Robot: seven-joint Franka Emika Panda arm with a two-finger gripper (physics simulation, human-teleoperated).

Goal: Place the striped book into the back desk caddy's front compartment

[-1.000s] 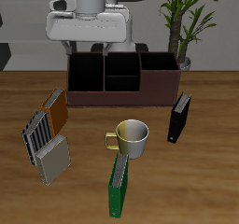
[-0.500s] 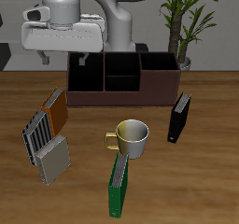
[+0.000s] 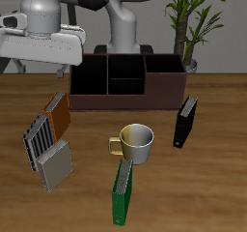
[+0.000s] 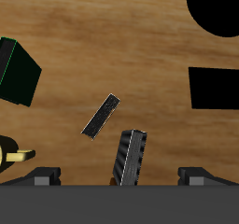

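The striped book (image 3: 39, 137) leans on edge between an orange-brown book (image 3: 60, 115) and a plain grey book (image 3: 56, 165), nearer the table's front edge than the back desk caddy (image 3: 125, 99). The caddy's front compartment (image 3: 123, 85) is a small black middle cell with nothing in it. My gripper (image 3: 41, 70) hangs open and empty, high above the table beside the caddy's end, farther back than the books. In the wrist view the striped book (image 4: 131, 156) shows just ahead of my gripper (image 4: 121, 176), with the grey book (image 4: 101, 116) beyond it.
A yellow and white mug (image 3: 137, 142) stands mid-table, with a green book (image 3: 121, 192) upright near the front edge. A black book (image 3: 185, 122) stands beside the caddy's other end, and a potted plant (image 3: 191, 23) behind it. Two black shapes (image 4: 219, 86) show in the wrist view.
The arm has swung sideways from above the caddy to beyond its end, toward the side where the three books lie. The gripper stayed open and nothing on the table moved.
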